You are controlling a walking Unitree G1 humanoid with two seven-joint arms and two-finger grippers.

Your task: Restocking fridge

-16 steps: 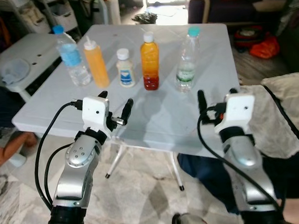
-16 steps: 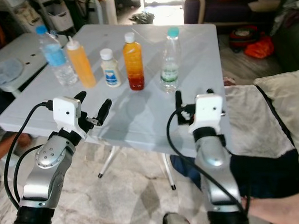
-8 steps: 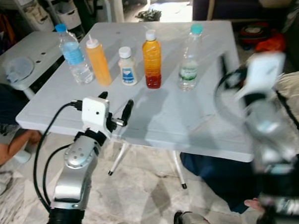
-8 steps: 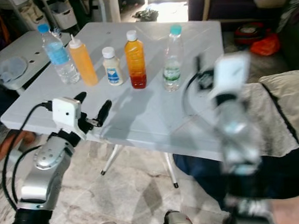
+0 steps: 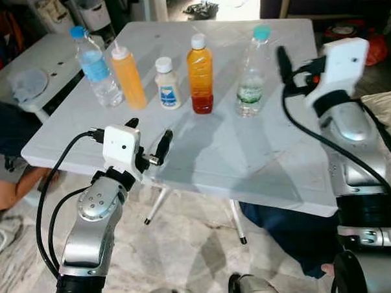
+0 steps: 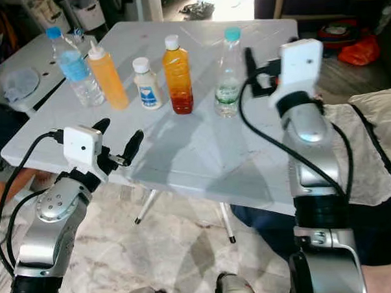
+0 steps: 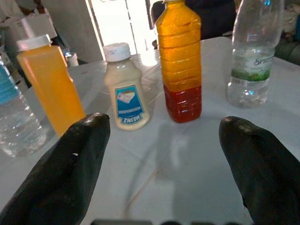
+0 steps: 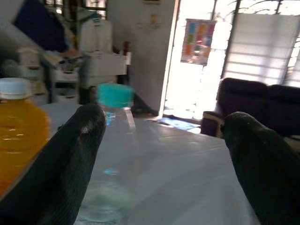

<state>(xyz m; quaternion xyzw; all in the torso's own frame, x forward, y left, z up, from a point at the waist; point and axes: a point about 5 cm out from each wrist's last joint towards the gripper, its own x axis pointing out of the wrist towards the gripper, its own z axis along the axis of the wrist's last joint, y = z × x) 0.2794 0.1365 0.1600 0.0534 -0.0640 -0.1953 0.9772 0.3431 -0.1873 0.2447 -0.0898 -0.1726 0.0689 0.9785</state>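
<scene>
Five bottles stand in a row on the white folding table (image 5: pixel 261 156): a blue-capped water bottle (image 5: pixel 96 66), an orange squeeze bottle (image 5: pixel 127 77), a small mayonnaise bottle (image 5: pixel 168 83), an orange-and-red juice bottle (image 5: pixel 201 73) and a clear teal-capped bottle (image 5: pixel 252 71). My left gripper (image 5: pixel 150 130) hangs open over the table's near left edge, pointing at the mayonnaise bottle (image 7: pixel 125 91) and juice bottle (image 7: pixel 180 65). My right gripper (image 8: pixel 164 140) is raised and open, just right of the teal-capped bottle (image 8: pixel 110 154), level with its cap. Both grippers hold nothing.
A second white table (image 5: pixel 35 53) with a grey bowl (image 5: pixel 27 82) stands at the left. A person's leg (image 5: pixel 12 193) is beside the left table edge. A beige cushion (image 5: pixel 385 106) and an orange bag (image 5: pixel 375 48) lie to the right.
My right arm has risen from the table's near right edge up to beside the teal-capped bottle. The left arm has kept its place. The camera has shifted slightly.
</scene>
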